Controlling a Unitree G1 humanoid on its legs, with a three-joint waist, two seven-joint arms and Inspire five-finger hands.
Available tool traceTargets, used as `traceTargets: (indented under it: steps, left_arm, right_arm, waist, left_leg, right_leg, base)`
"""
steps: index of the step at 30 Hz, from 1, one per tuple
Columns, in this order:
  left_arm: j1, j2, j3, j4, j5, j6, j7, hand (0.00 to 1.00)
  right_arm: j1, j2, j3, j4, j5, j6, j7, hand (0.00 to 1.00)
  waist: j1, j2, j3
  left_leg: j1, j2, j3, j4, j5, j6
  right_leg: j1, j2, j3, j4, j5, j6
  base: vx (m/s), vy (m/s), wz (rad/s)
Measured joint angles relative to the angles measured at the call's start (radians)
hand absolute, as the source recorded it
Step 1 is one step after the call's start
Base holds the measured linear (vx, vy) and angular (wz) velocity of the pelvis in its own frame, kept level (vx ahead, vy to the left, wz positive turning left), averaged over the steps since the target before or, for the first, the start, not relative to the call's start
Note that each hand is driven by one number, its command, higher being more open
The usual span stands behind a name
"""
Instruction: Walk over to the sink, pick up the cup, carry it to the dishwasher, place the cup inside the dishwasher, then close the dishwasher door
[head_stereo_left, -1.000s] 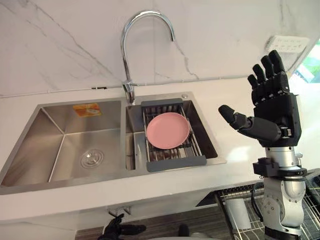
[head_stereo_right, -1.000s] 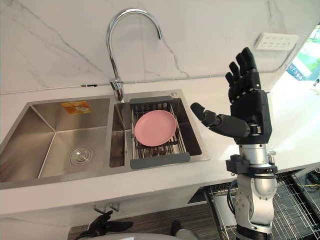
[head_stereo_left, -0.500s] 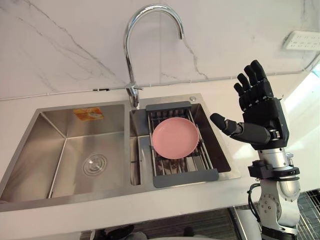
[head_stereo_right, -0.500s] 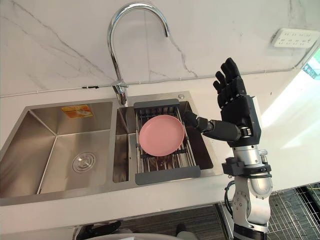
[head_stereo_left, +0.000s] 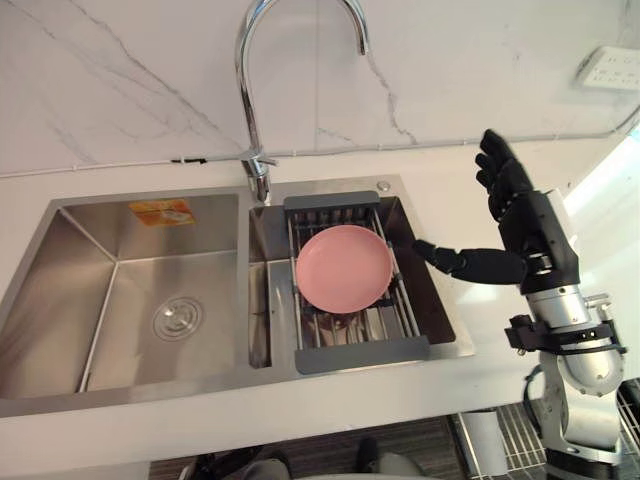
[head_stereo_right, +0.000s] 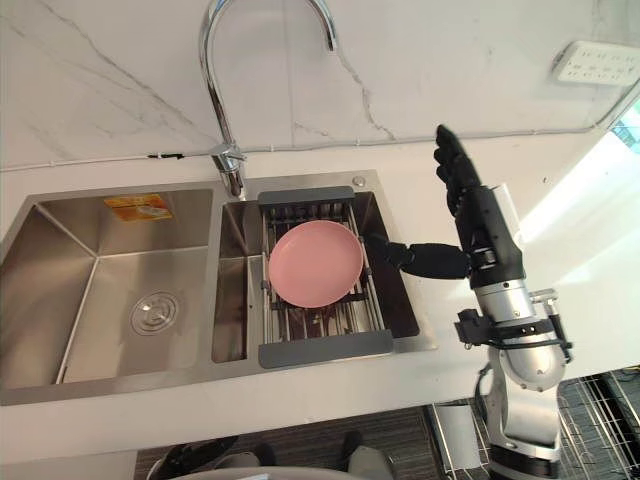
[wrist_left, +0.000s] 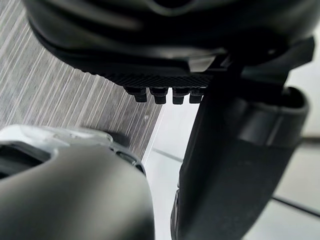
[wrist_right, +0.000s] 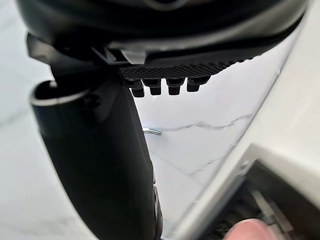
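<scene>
R hand (head_stereo_left: 535, 228) open by sink (head_stereo_left: 120, 300), pink plate (head_stereo_left: 343, 268) on rack (head_stereo_left: 360, 352)

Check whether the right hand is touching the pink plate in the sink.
Apart. In the left eye view the open right hand's thumb tip lies short of the pink plate, with bars of the drying rack showing between them.

faucet (head_stereo_left: 258, 178): arch cut by top edge
sink (head_stereo_left: 60, 300): left rim cut off
rack (head_stereo_left: 362, 353): middle hidden under plate (head_stereo_left: 343, 268)
</scene>
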Motion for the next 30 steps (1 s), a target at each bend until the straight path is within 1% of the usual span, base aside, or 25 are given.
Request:
traceTargets:
  steps: [1,3,6,8,12,18,21,24,30]
  left_arm:
    - [-0.005,0.004,-0.002,0.000,0.000,0.009,-0.004,1.00]
    - [-0.006,0.014,-0.012,0.000,0.000,0.018,-0.004,1.00]
    - [-0.010,0.031,-0.020,0.000,0.000,0.029,-0.004,1.00]
    - [-0.011,0.038,-0.029,0.000,0.001,0.034,-0.002,1.00]
    - [-0.011,0.038,-0.032,0.001,0.002,0.044,0.000,1.00]
    - [-0.010,0.039,-0.039,0.003,0.002,0.047,0.008,1.00]
    - [-0.010,0.039,-0.039,0.003,0.003,0.046,0.010,1.00]
    - [-0.012,0.041,-0.046,0.003,0.003,0.046,0.013,1.00]
    - [-0.014,0.047,-0.066,0.007,0.003,0.044,0.022,1.00]
  right_arm:
    - [-0.011,-0.028,0.004,0.000,-0.061,0.000,0.019,1.00]
    - [-0.015,-0.044,0.016,0.000,-0.130,-0.007,0.043,1.00]
    - [-0.019,-0.058,0.058,-0.005,-0.282,-0.065,0.071,1.00]
    - [-0.020,-0.065,0.086,-0.020,-0.348,-0.101,0.089,1.00]
    - [-0.021,-0.101,0.141,-0.047,-0.408,-0.159,0.132,1.00]
    - [-0.021,-0.112,0.224,-0.047,-0.456,-0.197,0.155,1.00]
    - [-0.022,-0.114,0.264,-0.045,-0.469,-0.201,0.155,1.00]
    - [-0.024,-0.115,0.288,-0.043,-0.532,-0.212,0.128,1.00]
    - [-0.024,-0.112,0.318,-0.030,-0.646,-0.216,0.019,1.00]
  waist:
    - [-0.003,-0.001,0.001]
    - [-0.005,-0.005,0.001]
    - [-0.004,-0.016,-0.001]
    - [-0.003,-0.016,-0.002]
    - [0.000,-0.016,-0.002]
    - [0.005,-0.017,-0.003]
    - [0.009,-0.018,-0.003]
    - [0.010,-0.018,-0.003]
    - [0.016,-0.019,-0.005]
  left_leg:
    - [-0.004,0.004,0.001,0.007,-0.003,-0.005]
    - [0.001,0.006,0.003,0.009,-0.005,-0.007]
    - [0.002,0.003,0.005,0.013,-0.005,-0.007]
    - [0.003,0.003,0.005,0.017,-0.005,-0.007]
    - [0.003,0.001,0.005,0.019,-0.005,-0.007]
    - [0.005,-0.005,0.004,0.018,-0.004,-0.005]
    - [0.005,-0.005,0.002,0.018,-0.003,-0.004]
    - [0.000,-0.006,-0.003,0.019,-0.003,-0.004]
    - [-0.007,-0.006,-0.014,0.020,-0.003,-0.004]
  right_leg:
    - [-0.002,0.002,-0.002,0.007,0.001,0.000]
    - [-0.001,0.002,-0.006,0.017,0.001,0.000]
    - [-0.001,-0.003,-0.005,0.025,0.000,0.001]
    - [0.000,-0.004,-0.006,0.029,0.000,0.001]
    - [0.004,-0.008,-0.010,0.029,-0.001,-0.001]
    - [0.011,-0.015,-0.016,0.031,-0.001,-0.001]
    - [0.012,-0.015,-0.019,0.030,-0.001,-0.001]
    - [0.013,-0.016,-0.025,0.027,0.000,-0.001]
    - [0.016,-0.017,-0.037,0.023,0.000,0.000]
  base:
    - [0.01,-0.045,-0.04]
    - [-0.01,-0.016,-0.03]
    - [-0.03,0.007,0.00]
    - [-0.04,-0.002,0.00]
    - [-0.06,-0.013,0.00]
    - [-0.03,0.003,0.02]
    - [0.00,0.000,0.00]
    - [-0.01,-0.007,0.06]
    - [-0.01,-0.007,0.06]
